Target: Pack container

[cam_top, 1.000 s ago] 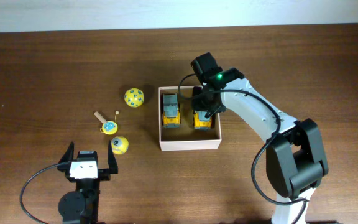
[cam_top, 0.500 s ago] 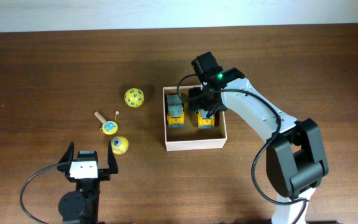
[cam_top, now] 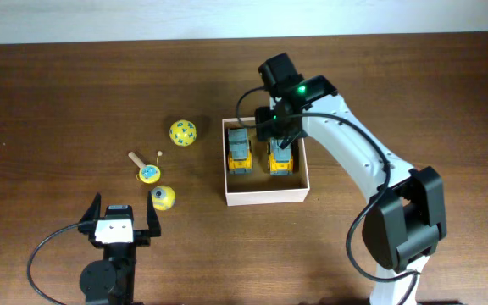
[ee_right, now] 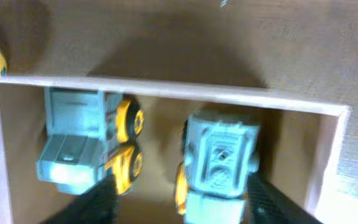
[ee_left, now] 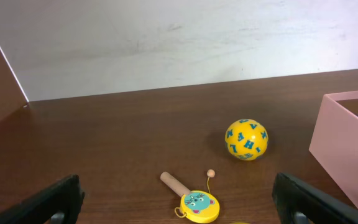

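The container [cam_top: 265,197] is a shallow square box with pale pink walls at the table's middle. Two yellow-and-grey toy trucks lie side by side in it, the left truck [cam_top: 240,152] and the right truck [cam_top: 280,158]. My right gripper [cam_top: 281,135] hangs over the right truck near the far wall. In the right wrist view its fingers [ee_right: 101,199] straddle the right truck [ee_right: 219,158] with a gap on one side, so the right gripper [ee_right: 179,186] is open. My left gripper [cam_top: 119,222] stands wide open at the near left, holding nothing.
A yellow ball with blue letters [cam_top: 183,132], a yellow rattle drum with a wooden handle [cam_top: 147,173] and a second yellow ball [cam_top: 163,198] lie left of the container. The rattle drum [ee_left: 194,204] lies just ahead of the left gripper [ee_left: 180,202].
The container and its trucks slid a little to the right. The right gripper then moved back toward the far wall, its jaws working over the right truck. The left arm stayed still.
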{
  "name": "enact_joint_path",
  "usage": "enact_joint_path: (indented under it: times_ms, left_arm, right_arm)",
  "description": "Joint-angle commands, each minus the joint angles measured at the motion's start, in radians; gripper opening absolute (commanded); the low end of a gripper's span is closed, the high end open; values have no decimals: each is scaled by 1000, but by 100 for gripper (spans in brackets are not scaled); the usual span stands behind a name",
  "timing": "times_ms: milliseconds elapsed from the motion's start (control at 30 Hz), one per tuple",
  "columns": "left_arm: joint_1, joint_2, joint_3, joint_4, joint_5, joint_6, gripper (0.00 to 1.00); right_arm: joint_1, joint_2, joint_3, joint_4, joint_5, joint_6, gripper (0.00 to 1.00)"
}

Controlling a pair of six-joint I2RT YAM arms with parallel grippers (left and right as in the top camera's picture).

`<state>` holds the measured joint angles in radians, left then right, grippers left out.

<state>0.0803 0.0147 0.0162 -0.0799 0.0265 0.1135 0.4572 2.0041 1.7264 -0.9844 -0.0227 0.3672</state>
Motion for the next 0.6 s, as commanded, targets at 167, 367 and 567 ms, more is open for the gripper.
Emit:
enact_joint_path:
  times_ms: [167,367,567]
  left_arm:
    - [-4,-3,-7,0,10,16,99]
    - [-4,-3,-7,0,10,16,99]
    - [-4,-3,-7,0,10,16,99]
  right_arm:
    - [82,1,-3,10,27,43,25]
    - [79,2,-50,40,36,56,11]
    - [80,2,-108,107,37,56,10]
